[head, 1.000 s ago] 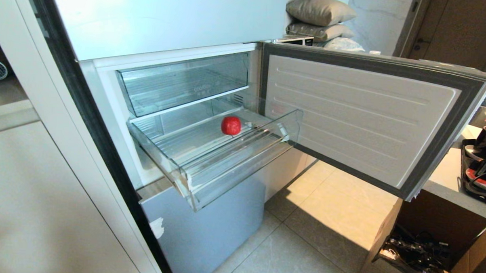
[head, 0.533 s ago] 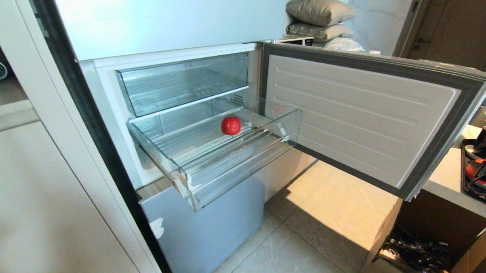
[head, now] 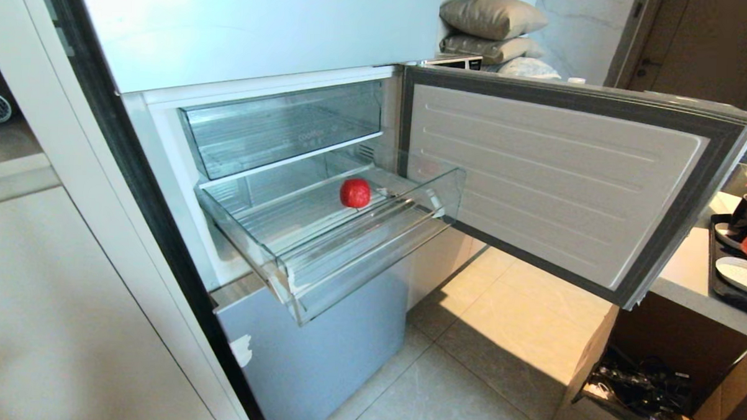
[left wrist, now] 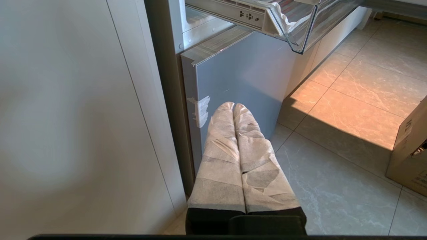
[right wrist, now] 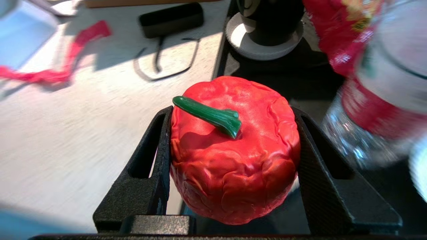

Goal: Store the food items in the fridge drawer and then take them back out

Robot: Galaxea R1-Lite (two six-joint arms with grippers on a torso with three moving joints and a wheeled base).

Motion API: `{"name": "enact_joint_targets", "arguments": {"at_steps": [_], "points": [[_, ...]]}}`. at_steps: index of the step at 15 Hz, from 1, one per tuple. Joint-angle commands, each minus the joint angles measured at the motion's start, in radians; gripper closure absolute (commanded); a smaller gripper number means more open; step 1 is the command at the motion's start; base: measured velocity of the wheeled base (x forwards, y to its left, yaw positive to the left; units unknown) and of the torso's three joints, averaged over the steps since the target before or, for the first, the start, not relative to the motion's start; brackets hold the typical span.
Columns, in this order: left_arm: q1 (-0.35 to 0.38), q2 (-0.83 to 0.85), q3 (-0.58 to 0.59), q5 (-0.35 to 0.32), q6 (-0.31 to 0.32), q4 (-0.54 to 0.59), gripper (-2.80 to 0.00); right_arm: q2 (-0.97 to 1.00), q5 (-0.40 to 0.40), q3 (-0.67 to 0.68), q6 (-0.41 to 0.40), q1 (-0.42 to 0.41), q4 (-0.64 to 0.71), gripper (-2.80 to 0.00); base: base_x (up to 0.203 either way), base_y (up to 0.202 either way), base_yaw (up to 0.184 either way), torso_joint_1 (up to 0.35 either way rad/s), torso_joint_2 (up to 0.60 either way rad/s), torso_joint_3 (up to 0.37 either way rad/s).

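Right claw (right wrist: 233, 160): pinching wrinkled orange-red, green-stemmed round food piece (right wrist: 233, 150).
Risk: soft skin slipping; clipping clear plastic drawer's front lip (head: 371, 266).

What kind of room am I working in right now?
Most likely a home kitchen: an open fridge with a clear drawer pulled out, a tiled floor, and a counter holding a tray of dishes.

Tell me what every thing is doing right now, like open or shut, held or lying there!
fridge drawer: pulled out.
coolBox drawer: pushed in.
fridge door: swung open.
glossy red piece: lying in the fridge drawer.
orange-red piece: held between the fingers.
right gripper: shut on it.
left gripper: shut, empty, low by the fridge.
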Motion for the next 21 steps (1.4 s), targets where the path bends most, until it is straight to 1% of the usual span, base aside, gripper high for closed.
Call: {"name": "enact_joint_targets", "arguments": {"at_steps": [1, 4, 5, 6, 7, 9, 10, 11, 12, 14, 15, 16, 18, 19, 21], "points": [[0.000, 0.000, 0.000, 0.000, 0.000, 0.001, 0.00, -0.252, -0.025, 0.112, -0.004, -0.001, 0.050, 0.00, 0.000, 0.000, 0.000, 0.000, 0.00, 0.000], [0.001, 0.000, 0.000, 0.000, 0.000, 0.001, 0.00, -0.569, -0.063, 0.332, -0.038, 0.002, 0.106, 0.00, 0.000, 0.000, 0.000, 0.000, 0.00, 0.000], [0.002, 0.000, 0.000, -0.001, 0.000, 0.000, 0.00, -0.692, -0.067, 0.417, -0.059, 0.025, 0.115, 0.00, 0.000, 0.000, 0.000, 0.000, 0.00, 0.000], [0.001, 0.000, 0.000, 0.000, 0.000, 0.001, 0.00, -0.815, -0.069, 0.507, -0.075, 0.076, 0.122, 0.00, 0.000, 0.000, 0.000, 0.000, 0.00, 0.000], [0.002, 0.000, 0.000, 0.001, 0.000, 0.000, 0.00, -0.925, -0.070, 0.600, -0.087, 0.160, 0.127, 0.00, 0.000, 0.000, 0.000, 0.000, 0.00, 0.000], [0.000, 0.000, 0.001, 0.001, 0.000, 0.001, 0.00, -1.161, -0.075, 0.799, -0.106, 0.422, 0.135, 0.00, 0.000, 0.000, 0.000, 0.000, 0.00, 0.000], [0.000, 0.000, 0.000, 0.001, 0.000, 0.001, 0.00, -1.269, -0.078, 0.879, -0.112, 0.514, 0.142, 0.00, 0.000, 0.000, 0.000, 0.000, 0.00, 0.000], [0.000, 0.000, 0.001, 0.000, 0.000, 0.001, 0.00, -1.365, -0.081, 0.948, -0.116, 0.568, 0.158, 0.00, 0.000, 0.000, 0.000, 0.000, 0.00, 0.000], [0.000, 0.000, 0.000, 0.000, 0.000, 0.001, 0.00, -1.458, -0.085, 1.014, -0.120, 0.601, 0.179, 0.00, 0.000, 0.000, 0.000, 0.000, 0.00, 0.000], [0.002, 0.000, 0.001, 0.000, 0.000, 0.000, 0.00, -1.591, -0.091, 1.173, -0.130, 0.638, 0.214, 0.00, 0.000, 0.000, 0.000, 0.000, 0.00, 0.000], [0.002, 0.000, 0.000, 0.001, 0.000, 0.000, 0.00, -1.650, -0.092, 1.223, -0.131, 0.646, 0.249, 0.00, 0.000, 0.000, 0.000, 0.000, 0.00, 0.000], [0.001, 0.000, 0.000, 0.000, 0.000, 0.001, 0.00, -1.709, -0.093, 1.234, -0.132, 0.646, 0.307, 0.00, 0.000, 0.000, 0.000, 0.000, 0.00, 0.000], [0.001, 0.000, 0.000, 0.001, 0.000, 0.000, 0.00, -1.843, -0.088, 1.233, -0.126, 0.637, 0.471, 0.00, 0.000, 0.000, 0.000, 0.000, 0.00, 0.000], [0.000, 0.000, 0.001, 0.001, 0.000, 0.000, 0.00, -1.899, -0.092, 1.231, -0.104, 0.635, 0.506, 0.00, 0.000, 0.000, 0.000, 0.000, 0.00, 0.000], [0.000, 0.000, 0.000, 0.001, 0.000, 0.002, 0.00, -2.016, -0.101, 1.233, -0.084, 0.633, 0.521, 0.00, 0.000, 0.000, 0.000, 0.000, 0.00, 0.000]]}}
